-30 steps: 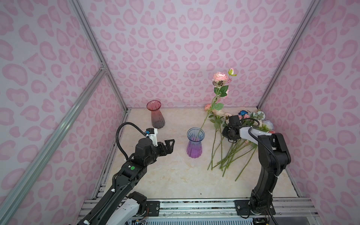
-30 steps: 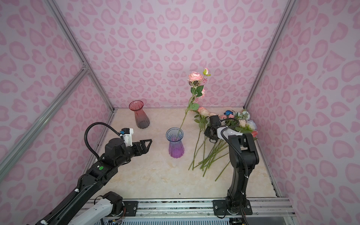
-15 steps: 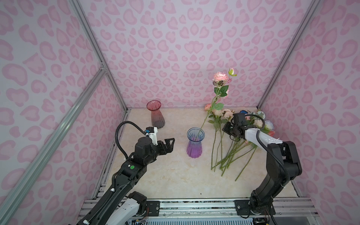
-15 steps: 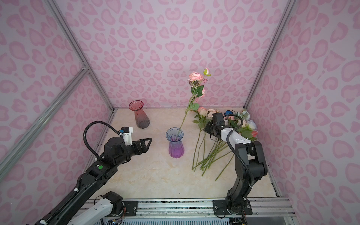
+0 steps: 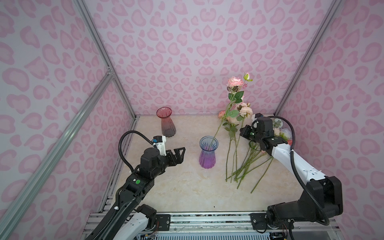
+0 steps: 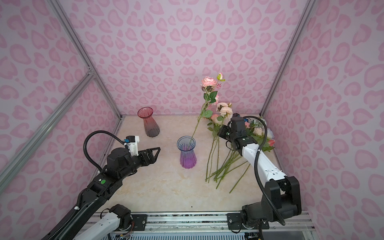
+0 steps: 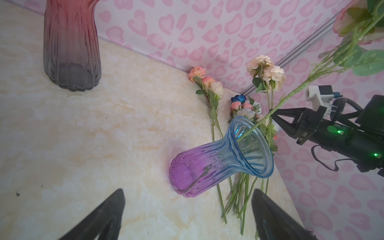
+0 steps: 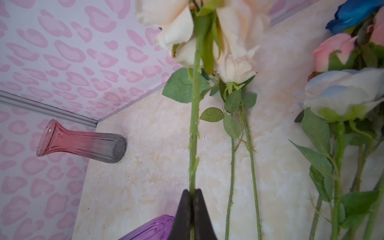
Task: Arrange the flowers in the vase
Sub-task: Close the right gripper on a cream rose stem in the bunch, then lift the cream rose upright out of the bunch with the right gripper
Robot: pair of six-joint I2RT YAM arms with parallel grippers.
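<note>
peach bloom (image 5: 246, 111) higher, in right jaws

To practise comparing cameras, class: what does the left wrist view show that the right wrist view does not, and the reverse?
Only the left wrist view: the left gripper, open, and the mouth of the purple vase, a tall rose in it. Only the right wrist view: a close look at the right gripper shut on the stem of a cream flower. Both: the red vase, the purple vase's body, loose flowers on the table.
</note>
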